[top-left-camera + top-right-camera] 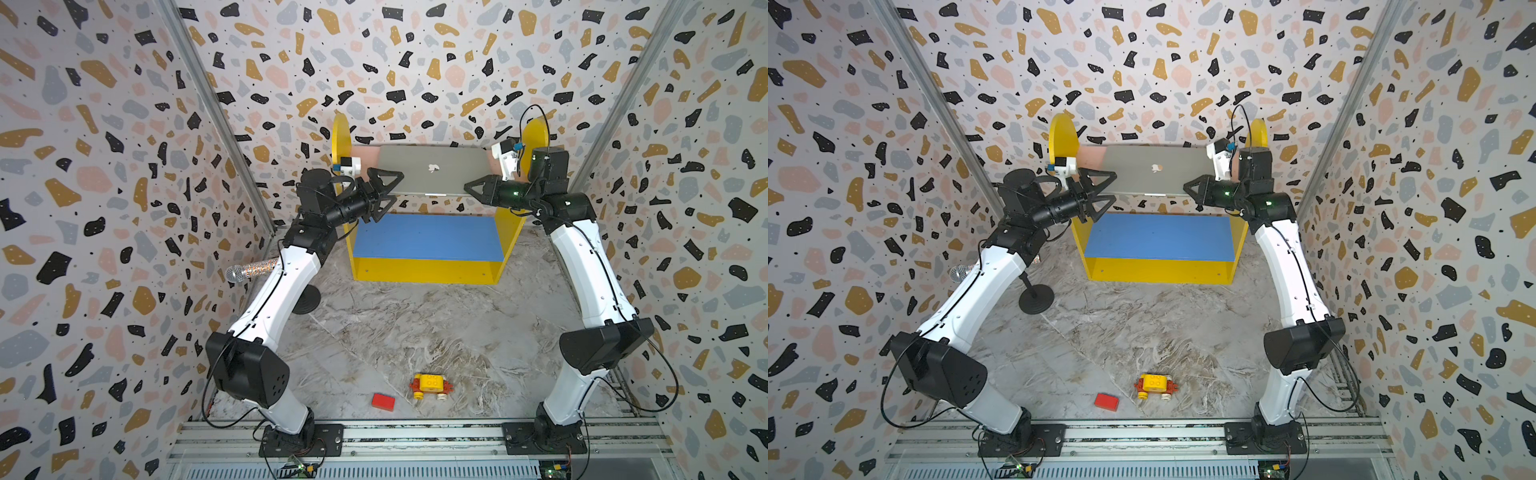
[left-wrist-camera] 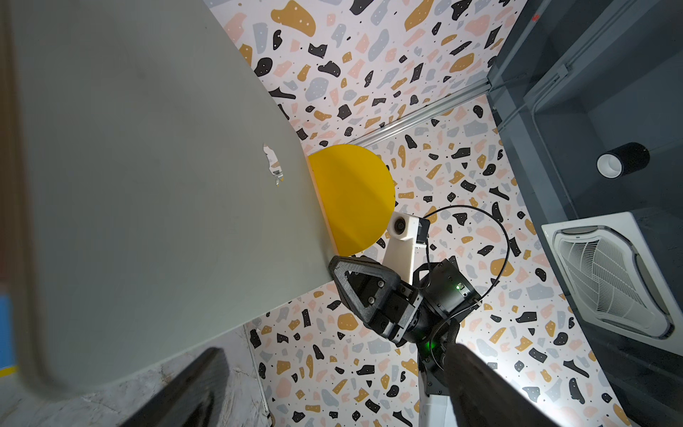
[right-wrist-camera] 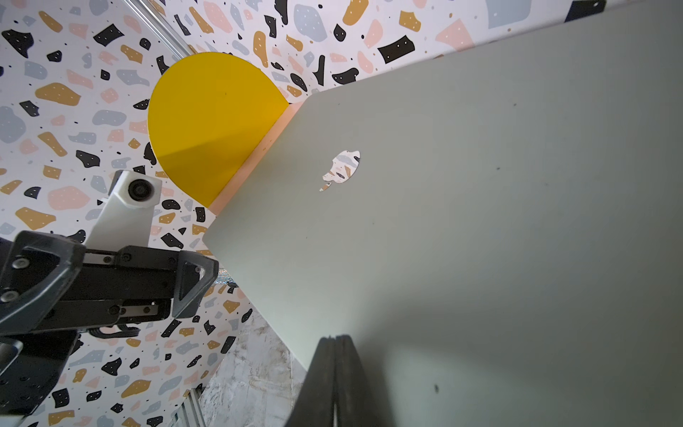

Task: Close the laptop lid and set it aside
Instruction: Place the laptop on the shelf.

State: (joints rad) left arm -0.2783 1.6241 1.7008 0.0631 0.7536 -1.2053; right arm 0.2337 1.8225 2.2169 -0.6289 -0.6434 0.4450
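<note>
Already closed, the laptop (image 1: 432, 168) lies on the pink top board (image 1: 365, 156) of the yellow shelf unit (image 1: 424, 270), at the table's back edge.
Its laptop lid (image 3: 480, 229) is flat down, logo upward. The right gripper (image 1: 471, 189), jaws together, touches the right front corner. The left gripper (image 1: 398, 188), jaws wide apart, is just beside the left front corner; contact I cannot tell. I judge it needs seating: push gently and evenly, so it does not turn or slide off.

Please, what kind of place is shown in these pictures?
Probably a robot test booth, not a home: two arms bolted to a metal rail, patterned walls on three sides, and props such as a toy car and a laptop.
</note>
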